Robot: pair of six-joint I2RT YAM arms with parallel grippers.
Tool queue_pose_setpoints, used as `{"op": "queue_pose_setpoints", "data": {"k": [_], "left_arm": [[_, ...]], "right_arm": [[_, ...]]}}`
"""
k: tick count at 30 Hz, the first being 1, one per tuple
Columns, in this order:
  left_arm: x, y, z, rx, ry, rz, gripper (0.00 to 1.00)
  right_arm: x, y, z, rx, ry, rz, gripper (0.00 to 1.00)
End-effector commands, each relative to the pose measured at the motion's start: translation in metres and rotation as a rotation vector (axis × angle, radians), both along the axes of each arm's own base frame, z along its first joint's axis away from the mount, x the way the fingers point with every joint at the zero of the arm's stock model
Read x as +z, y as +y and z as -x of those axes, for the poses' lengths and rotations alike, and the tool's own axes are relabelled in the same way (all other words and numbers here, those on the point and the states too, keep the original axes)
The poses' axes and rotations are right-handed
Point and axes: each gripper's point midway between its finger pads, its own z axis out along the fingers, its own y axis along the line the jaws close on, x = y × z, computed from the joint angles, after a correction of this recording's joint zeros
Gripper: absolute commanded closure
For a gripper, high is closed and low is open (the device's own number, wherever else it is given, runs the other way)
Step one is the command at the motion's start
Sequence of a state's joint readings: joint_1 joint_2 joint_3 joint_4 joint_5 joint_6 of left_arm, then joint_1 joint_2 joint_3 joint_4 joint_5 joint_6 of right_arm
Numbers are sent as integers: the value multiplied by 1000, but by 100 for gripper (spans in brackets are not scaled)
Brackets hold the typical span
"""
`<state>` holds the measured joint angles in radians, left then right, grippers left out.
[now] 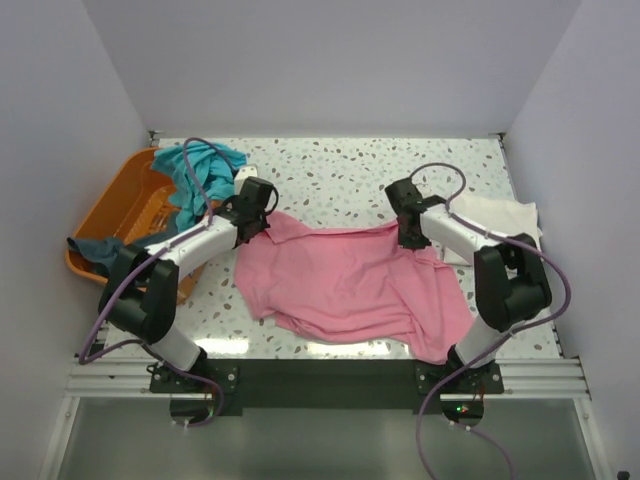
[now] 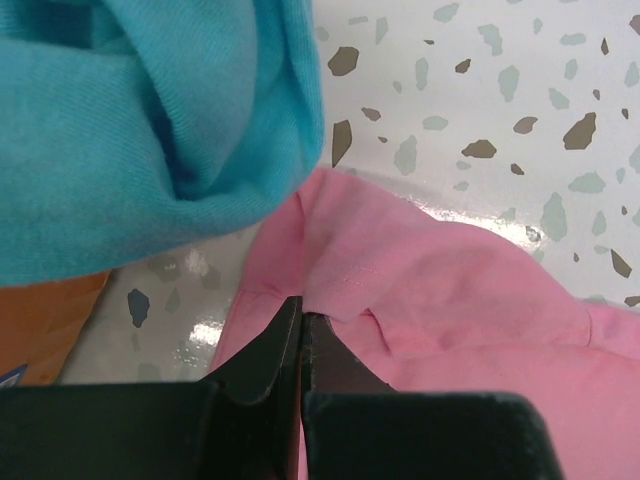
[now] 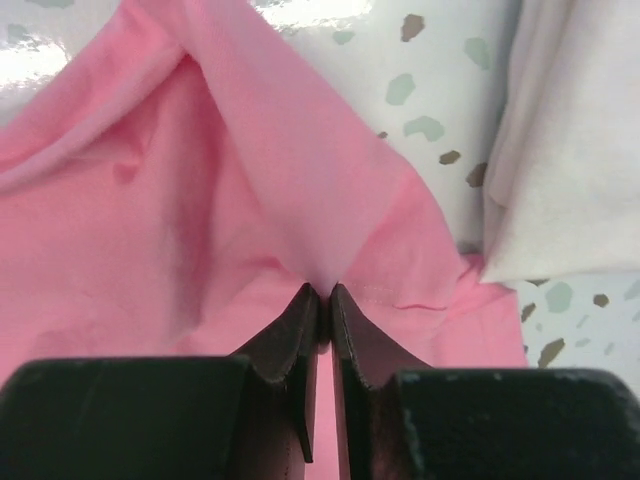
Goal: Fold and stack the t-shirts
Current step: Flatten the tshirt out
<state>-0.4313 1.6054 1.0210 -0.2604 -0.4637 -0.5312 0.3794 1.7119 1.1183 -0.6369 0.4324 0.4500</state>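
no word, number or brand can be read in any view. in the left wrist view, at about 8 o'clock, a small blue-and-white label (image 2: 8, 376) sits on the orange basket (image 2: 45, 320), cut off at the edge and too small to read.

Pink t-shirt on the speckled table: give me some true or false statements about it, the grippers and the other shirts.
1. The soft pink short-sleeved t-shirt lies spread on the speckled table between both arms. True.
2. The left gripper hangs open above it. False: it is shut on the shirt's edge.
3. The right gripper pinches a fold of the pink cloth. True.
4. The bunched teal cloth shirt lies on the pink one. False: it drapes over the far rim of the orange plastic basket.
5. The cream-white cloth shirt is in the basket. False: it lies on the table beside the right arm.
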Motion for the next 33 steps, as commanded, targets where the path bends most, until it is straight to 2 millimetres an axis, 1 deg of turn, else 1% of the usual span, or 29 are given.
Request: {"op": "queue_pose_setpoints", "data": {"k": [1, 4, 5, 6, 7, 8, 9, 10, 11, 12, 13, 14, 15, 16, 17, 18, 19, 20, 21, 22, 23, 24, 25, 26, 27, 28, 29, 32, 33], "left_arm": [[34, 11, -9, 43, -79, -13, 100], [59, 18, -10, 68, -117, -19, 100], [75, 19, -13, 78, -144, -15, 100], [90, 26, -7, 98, -163, -27, 100], [105, 30, -6, 108, -187, -30, 100], [126, 32, -6, 118, -228, -22, 100], [153, 41, 4, 139, -275, -21, 100], [170, 46, 9, 152, -308, -17, 100], [193, 50, 14, 168, -356, 4, 100], [222, 56, 28, 175, -426, 43, 100], [239, 57, 34, 167, -465, 69, 100], [268, 59, 42, 170, -517, 108, 100], [293, 59, 54, 146, -569, 158, 100], [311, 58, 61, 125, -601, 182, 100], [345, 61, 72, 112, -668, 218, 100], [363, 61, 85, 76, -697, 241, 100], [379, 63, 95, 52, -724, 242, 100], [413, 68, 111, 38, -794, 271, 100], [427, 72, 126, 23, -819, 283, 100], [442, 71, 138, -22, -848, 294, 100], [475, 77, 161, -42, -927, 326, 100], [487, 79, 178, -76, -952, 343, 100], [499, 82, 191, -95, -984, 349, 100], [525, 90, 216, -109, -1057, 375, 100], [530, 92, 229, -132, -1066, 380, 100], [537, 94, 239, -148, -1088, 388, 100], [548, 99, 257, -161, -1124, 403, 100], [560, 96, 277, -224, -1167, 437, 100], [563, 91, 279, -257, -1172, 446, 100]], "right_arm": [[59, -10, -4, -45, -132, 16, 90], [82, -16, 5, -37, -161, 22, 92], [102, -17, 6, -36, -211, 3, 94], [111, -20, 12, -34, -216, 6, 98], [124, -21, 14, -31, -244, -3, 100], [151, -23, 16, -31, -314, -28, 100], [166, -26, 23, -25, -339, -31, 100], [189, -28, 25, -23, -394, -49, 100], [205, -29, 29, -18, -433, -64, 100], [230, -29, 44, 12, -488, -110, 100], [245, -27, 51, 36, -521, -149, 100], [274, -24, 58, 59, -591, -200, 100], [296, -24, 73, 83, -654, -247, 100], [322, -17, 85, 129, -712, -319, 100], [337, -16, 94, 152, -746, -350, 100], [349, -15, 105, 183, -766, -375, 100], [366, -16, 119, 207, -813, -404, 100], [391, -13, 133, 247, -870, -452, 100], [399, -13, 144, 266, -882, -470, 100], [410, -13, 154, 291, -909, -485, 100], [431, -14, 172, 325, -969, -523, 100], [437, -15, 182, 340, -980, -538, 100], [456, -18, 200, 366, -1039, -562, 100], [462, -17, 211, 394, -1055, -585, 100], [473, -19, 224, 409, -1086, -608, 100], [478, -19, 232, 425, -1102, -621, 100], [482, -19, 239, 439, -1116, -635, 100], [489, -15, 257, 486, -1128, -679, 100], [490, -15, 261, 490, -1134, -690, 100]]}}
